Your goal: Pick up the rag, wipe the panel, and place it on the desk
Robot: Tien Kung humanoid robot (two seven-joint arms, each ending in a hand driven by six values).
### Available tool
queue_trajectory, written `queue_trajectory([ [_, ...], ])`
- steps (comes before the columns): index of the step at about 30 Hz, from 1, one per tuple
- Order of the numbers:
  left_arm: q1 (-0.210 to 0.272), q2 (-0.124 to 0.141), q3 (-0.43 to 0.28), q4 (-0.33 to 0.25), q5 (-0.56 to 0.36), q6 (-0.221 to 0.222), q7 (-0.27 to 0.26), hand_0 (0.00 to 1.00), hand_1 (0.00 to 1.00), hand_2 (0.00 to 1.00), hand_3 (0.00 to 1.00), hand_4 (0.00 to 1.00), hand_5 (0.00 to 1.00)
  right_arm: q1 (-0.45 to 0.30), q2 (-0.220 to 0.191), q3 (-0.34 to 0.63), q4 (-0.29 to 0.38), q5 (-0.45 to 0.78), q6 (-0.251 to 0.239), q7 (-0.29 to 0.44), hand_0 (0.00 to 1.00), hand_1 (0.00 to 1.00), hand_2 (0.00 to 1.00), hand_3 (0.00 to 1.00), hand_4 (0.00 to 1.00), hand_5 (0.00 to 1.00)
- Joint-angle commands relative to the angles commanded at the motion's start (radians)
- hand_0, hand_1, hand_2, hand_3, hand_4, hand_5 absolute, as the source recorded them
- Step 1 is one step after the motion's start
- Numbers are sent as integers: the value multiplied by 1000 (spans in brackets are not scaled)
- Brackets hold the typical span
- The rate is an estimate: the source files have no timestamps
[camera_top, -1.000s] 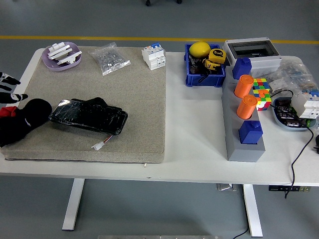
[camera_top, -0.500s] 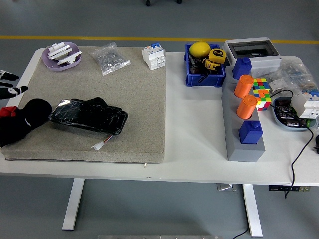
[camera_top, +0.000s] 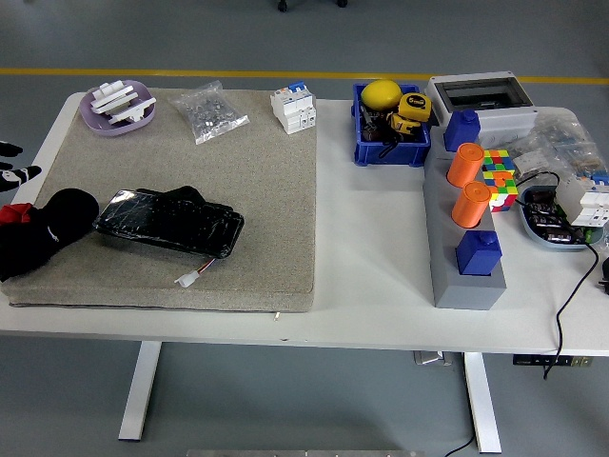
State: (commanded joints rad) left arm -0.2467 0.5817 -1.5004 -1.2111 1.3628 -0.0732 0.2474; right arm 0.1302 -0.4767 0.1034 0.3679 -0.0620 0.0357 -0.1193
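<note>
The black rag (camera_top: 46, 234), with a red patch at its left end, lies bunched on the grey mat (camera_top: 257, 190) at the left edge. It touches the left end of the glossy black panel (camera_top: 171, 222). The panel lies flat on the mat, with a small white connector on a wire at its front. Only the fingertips of my left hand (camera_top: 11, 162) show at the left edge, above the rag. They are spread, apart from the rag, and hold nothing. My right hand is out of view.
At the back of the mat are a purple dish (camera_top: 118, 107) of white parts, a bag of screws (camera_top: 209, 111) and a white breaker (camera_top: 293, 109). To the right are a blue bin (camera_top: 390, 150), a grey stand (camera_top: 463, 257) with orange and blue pieces, and a colour cube (camera_top: 500, 177).
My left hand has drawn back to the left, so less of it shows now. The rag and the panel have not moved.
</note>
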Motion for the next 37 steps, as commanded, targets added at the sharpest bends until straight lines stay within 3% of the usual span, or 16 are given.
queue_trajectory([
  [11, -3, 0, 0, -13, 13, 0, 1, 625, 712, 736, 585, 866, 256, -4, 8, 24, 1, -10, -1, 1, 745, 684, 691, 677, 998, 549],
  [24, -32, 25, 47, -19, 6, -9, 5, 632, 712, 734, 583, 861, 256, -8, 8, 40, -1, -2, -2, 2, 745, 684, 691, 679, 998, 552],
  [37, -60, 30, 74, -21, 5, -9, 2, 634, 711, 732, 581, 855, 253, -18, 22, 62, -5, 8, -2, 4, 746, 684, 691, 678, 998, 552],
])
